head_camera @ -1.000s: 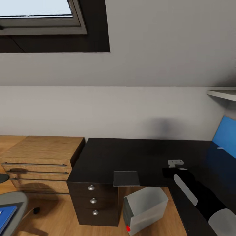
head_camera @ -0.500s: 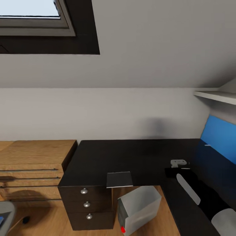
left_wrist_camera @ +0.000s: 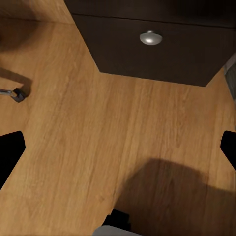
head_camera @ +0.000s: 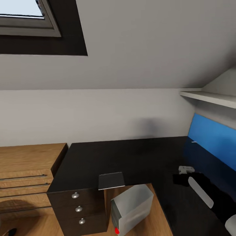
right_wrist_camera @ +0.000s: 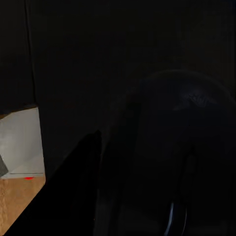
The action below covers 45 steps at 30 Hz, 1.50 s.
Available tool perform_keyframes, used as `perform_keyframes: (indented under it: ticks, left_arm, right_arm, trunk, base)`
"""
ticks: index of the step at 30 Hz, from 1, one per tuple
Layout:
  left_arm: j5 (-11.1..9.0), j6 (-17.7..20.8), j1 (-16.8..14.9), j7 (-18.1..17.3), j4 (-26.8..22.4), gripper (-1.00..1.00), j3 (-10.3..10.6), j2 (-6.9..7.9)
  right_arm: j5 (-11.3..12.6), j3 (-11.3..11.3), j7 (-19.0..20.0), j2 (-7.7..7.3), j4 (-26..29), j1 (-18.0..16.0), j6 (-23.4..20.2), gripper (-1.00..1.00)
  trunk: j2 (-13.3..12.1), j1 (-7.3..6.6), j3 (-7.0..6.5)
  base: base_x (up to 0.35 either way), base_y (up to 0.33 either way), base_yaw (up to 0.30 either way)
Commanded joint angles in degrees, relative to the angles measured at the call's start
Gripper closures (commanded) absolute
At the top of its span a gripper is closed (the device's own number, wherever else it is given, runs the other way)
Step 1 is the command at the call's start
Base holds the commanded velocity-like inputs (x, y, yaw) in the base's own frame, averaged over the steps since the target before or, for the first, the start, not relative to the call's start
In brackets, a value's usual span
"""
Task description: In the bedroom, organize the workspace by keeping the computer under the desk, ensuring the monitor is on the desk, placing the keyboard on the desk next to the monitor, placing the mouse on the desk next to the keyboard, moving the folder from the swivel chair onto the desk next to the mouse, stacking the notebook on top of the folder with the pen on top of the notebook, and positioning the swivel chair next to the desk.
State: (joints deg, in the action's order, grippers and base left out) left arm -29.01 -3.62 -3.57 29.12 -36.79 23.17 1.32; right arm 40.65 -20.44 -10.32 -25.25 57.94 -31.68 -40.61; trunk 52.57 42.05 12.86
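The desk (head_camera: 131,157) with its glossy black top stands against the wall, its knobbed drawers (head_camera: 78,208) at the left end. A thin grey notebook (head_camera: 111,181) lies at the desk's front edge. The light grey computer (head_camera: 131,209) stands tilted on the floor under the desk. My right gripper (head_camera: 181,177) hovers low over the desktop's right part, shut on the black mouse (right_wrist_camera: 182,147), with the computer (right_wrist_camera: 19,142) beyond the desk edge. My left gripper (left_wrist_camera: 118,152) is open above the wooden floor near a drawer knob (left_wrist_camera: 151,38). Monitor, keyboard, folder, pen and chair seat are out of view.
A wooden cabinet (head_camera: 26,170) with bar handles adjoins the desk's left end. A blue panel (head_camera: 209,134) lines the wall under a white shelf (head_camera: 209,97) at the right. A skylight (head_camera: 23,19) sits in the sloped ceiling. A small caster (left_wrist_camera: 14,93) rests on the floor.
The camera has turned to the right, so the whole scene slid left; the chair seat with the blue folder left the picture. My right arm has shifted a little to the right with the mouse.
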Motion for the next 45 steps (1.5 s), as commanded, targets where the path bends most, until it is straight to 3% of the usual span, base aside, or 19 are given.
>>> perform_keyframes:
  ticks: [1, 7, 17, 28, 35, 40, 45]
  left_arm:
    - [-0.61, -0.37, -0.09, 0.41, -0.01, -1.0, 0.49, 0.08]
    - [-0.61, -0.36, -0.09, 0.41, 0.05, -1.0, 0.47, 0.08]
    - [-0.61, -0.39, -0.07, 0.41, 0.05, -1.0, 0.47, 0.14]
    - [-0.61, -0.37, -0.06, 0.42, 0.05, -1.0, 0.46, 0.09]
    - [-0.63, -0.34, -0.06, 0.41, 0.05, -1.0, 0.47, 0.08]
    - [-0.69, -0.34, -0.04, 0.41, 0.05, -1.0, 0.47, 0.01]
    - [-0.7, -0.33, -0.03, 0.41, 0.05, -1.0, 0.47, 0.0]
  right_arm:
    - [1.62, -0.21, -0.6, -0.07, -0.11, 0.94, 0.21, 1.0]
    - [2.65, -0.19, -0.78, -0.07, -1.04, 3.58, 3.09, 1.0]
    - [2.77, -0.18, -0.66, 0.23, -5.36, 3.91, 7.56, 1.0]
    - [2.77, -0.15, -0.52, 0.37, -7.98, 3.91, 8.15, 1.0]
    - [2.71, 0.18, -0.61, 0.3, -8.15, 3.91, 8.37, 1.0]
    - [2.43, 0.17, -0.66, 0.16, -10.09, 3.91, 14.29, 1.0]
    - [2.2, 0.11, -0.52, -0.03, -11.56, 3.91, 16.06, 1.0]
  trunk:
    - [0.07, 0.01, 0.08]
    - [0.07, 0.01, 0.08]
    - [0.07, 0.01, 0.08]
    - [0.07, 0.01, 0.08]
    - [0.07, 0.01, 0.08]
    - [0.07, 0.01, 0.02]
    - [0.07, 0.01, -0.15]
  base:
    - [0.0, 0.0, -0.013]
    - [0.0, 0.0, -0.003]
    - [-0.007, 0.034, 0.0]
    - [-0.149, 0.268, -0.137]
    - [-0.028, 0.045, -0.016]
    - [0.0, 0.0, -0.063]
    - [0.0, 0.0, -0.213]
